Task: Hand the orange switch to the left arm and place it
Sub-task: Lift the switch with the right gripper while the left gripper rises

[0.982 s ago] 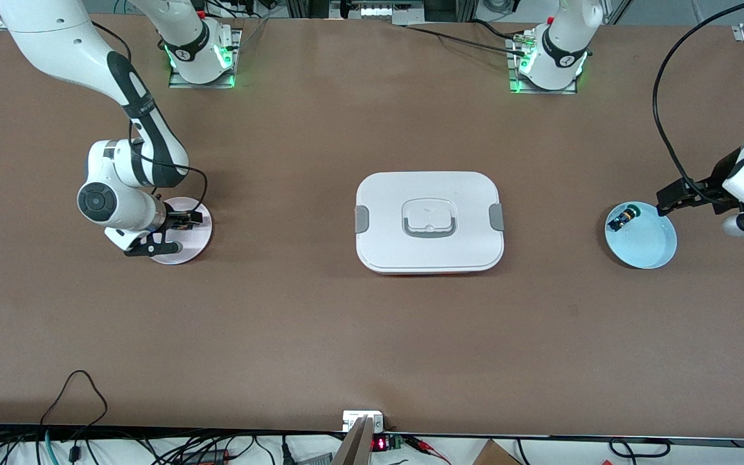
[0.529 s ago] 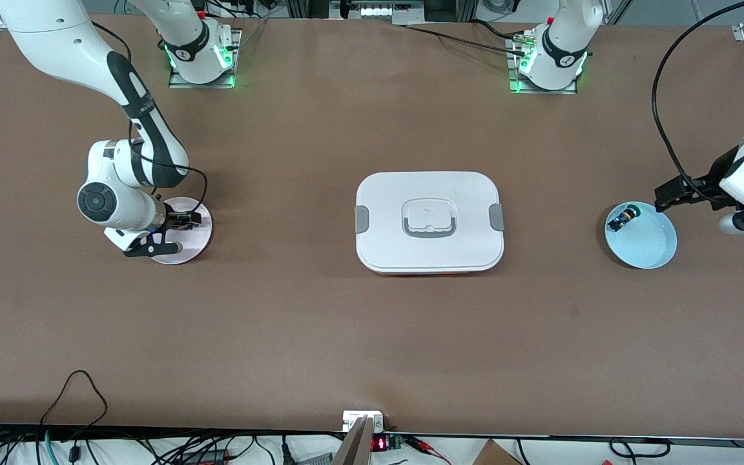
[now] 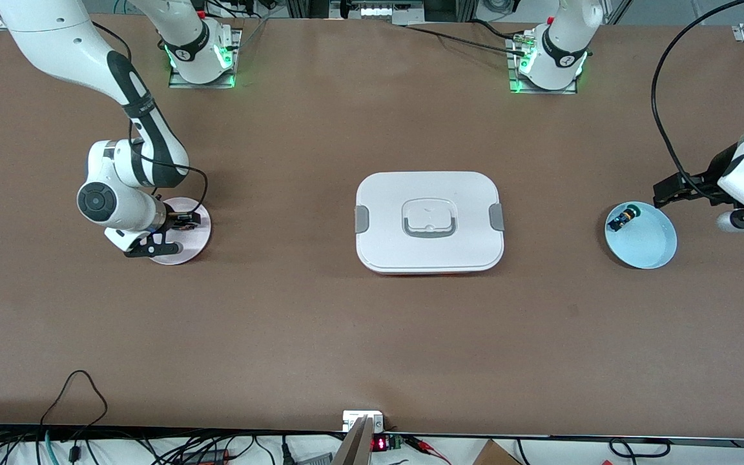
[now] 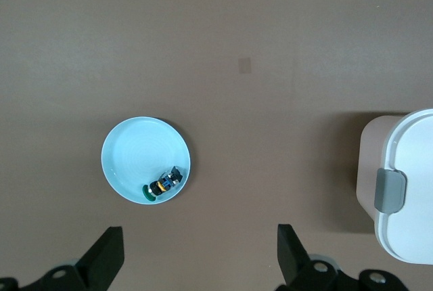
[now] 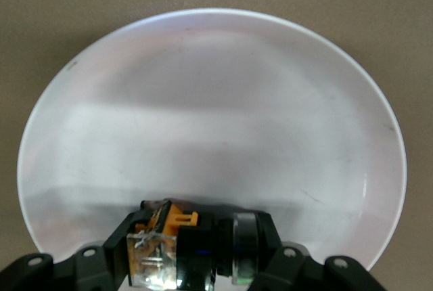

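**Switch gripped on the pink plate; the whole transfer is still ahead**

The orange switch (image 5: pixel 177 247), a tiny component with an orange-tan body, a clear block at one end and a dark cylindrical end at the other, sits at the rim of the pale pink round plate (image 3: pixel 192 248) toward my right arm's end of the worktop. My right end effector (image 3: pixel 181 227) is down on that plate with its two black fingers (image 5: pixel 122 243) closed against the switch from both sides, so I judge the grasp made. The switch looks to be resting on the plate, not lifted.

What remains, as I judge it, is nearly everything: lift, carry toward the middle, pass to my other arm, and set the switch down at the left arm's end.

The large white rounded-rectangular plastic box (image 3: pixel 429 221), with grey side latches and a recessed handle on its lid, lies at the centre of the worktop, squarely between the two plates, so the carry must go around or above it.

My left end effector (image 3: pixel 669 192) waits with its fingers spread wide and empty, beside the light blue round plate (image 3: pixel 650 248). That plate holds a tiny blue-and-black component with a green tip (image 3: pixel 622 217) near its rim, which is not my target.
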`<state>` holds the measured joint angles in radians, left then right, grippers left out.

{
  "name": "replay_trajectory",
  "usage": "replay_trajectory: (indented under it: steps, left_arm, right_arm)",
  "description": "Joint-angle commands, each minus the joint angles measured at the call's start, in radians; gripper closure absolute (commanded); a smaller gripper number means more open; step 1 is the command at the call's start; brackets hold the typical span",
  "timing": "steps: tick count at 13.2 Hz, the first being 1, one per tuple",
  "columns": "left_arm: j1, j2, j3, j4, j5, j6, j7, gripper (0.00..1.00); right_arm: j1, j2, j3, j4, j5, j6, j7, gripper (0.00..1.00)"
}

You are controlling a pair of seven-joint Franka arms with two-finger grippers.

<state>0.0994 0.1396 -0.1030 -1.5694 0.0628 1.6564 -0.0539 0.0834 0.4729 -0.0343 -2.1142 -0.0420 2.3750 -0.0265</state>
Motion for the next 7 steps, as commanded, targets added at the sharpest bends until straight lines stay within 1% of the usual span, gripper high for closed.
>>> replay_trajectory:
  steps: [1, 5, 7]
  left_arm:
    - [-0.006, 0.003, -0.001, 0.026, 0.009, -0.027, -0.012, 0.00]
    - [-0.007, 0.006, -0.015, 0.057, 0.011, -0.049, -0.014, 0.00]
    - [-0.006, 0.008, -0.018, 0.057, 0.011, -0.050, -0.012, 0.00]
  right_arm:
    - [0.006, -0.008, 0.002, -0.001, 0.010, 0.007, -0.032, 0.44]
    - [0.006, -0.025, 0.011, 0.010, 0.014, -0.007, -0.033, 0.44]
    - [0.006, -0.043, 0.019, 0.022, 0.016, -0.040, -0.033, 0.46]
